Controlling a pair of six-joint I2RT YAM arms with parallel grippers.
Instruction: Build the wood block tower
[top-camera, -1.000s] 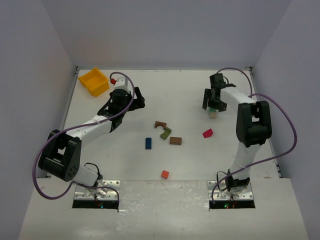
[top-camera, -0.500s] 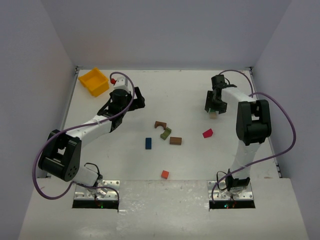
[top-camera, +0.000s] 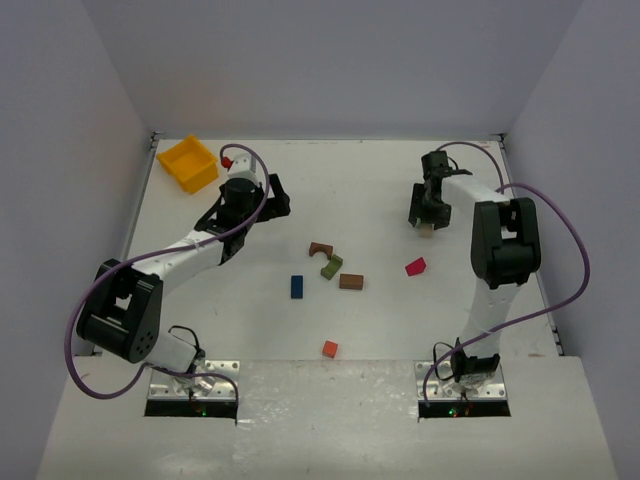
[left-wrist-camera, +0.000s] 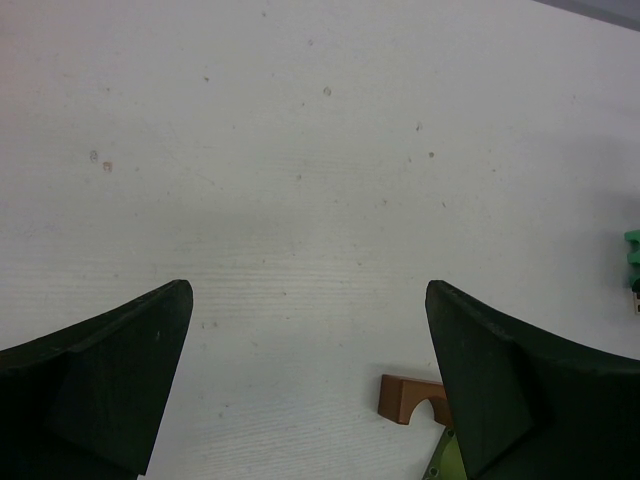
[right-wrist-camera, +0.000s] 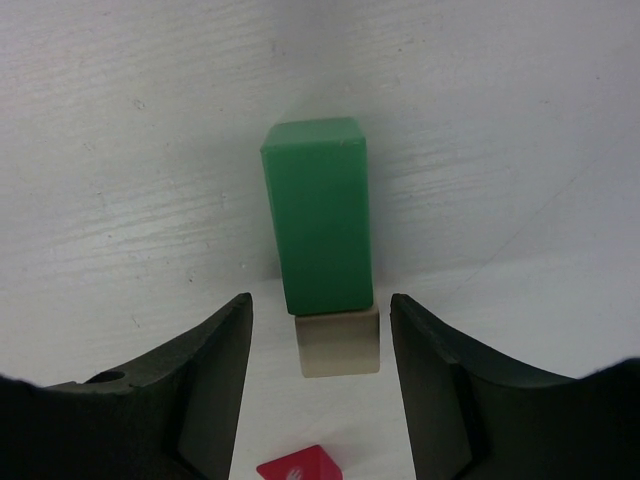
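My right gripper (top-camera: 424, 212) (right-wrist-camera: 320, 302) is open at the far right, its fingers either side of a green block (right-wrist-camera: 318, 230) and touching neither it nor the pale block (right-wrist-camera: 340, 343) (top-camera: 428, 231). The green block touches the pale one and seems to stand on it. A magenta block (top-camera: 416, 266) (right-wrist-camera: 300, 466) lies nearer me. At mid-table lie a brown arch (top-camera: 320, 249) (left-wrist-camera: 408, 397), a green arch (top-camera: 331, 266), a brown block (top-camera: 351, 282), a blue block (top-camera: 297, 287) and an orange-red block (top-camera: 330, 349). My left gripper (top-camera: 277, 197) (left-wrist-camera: 308, 295) is open and empty, left of the arches.
A yellow bin (top-camera: 188, 163) stands at the far left corner, with a small red piece (top-camera: 226, 161) beside it. Grey walls close the table on three sides. The right arm's cable loops along the right edge.
My right gripper has shifted and turned slightly over the pale block and now hides most of the green block from the top view. The left arm and the loose blocks have not moved.
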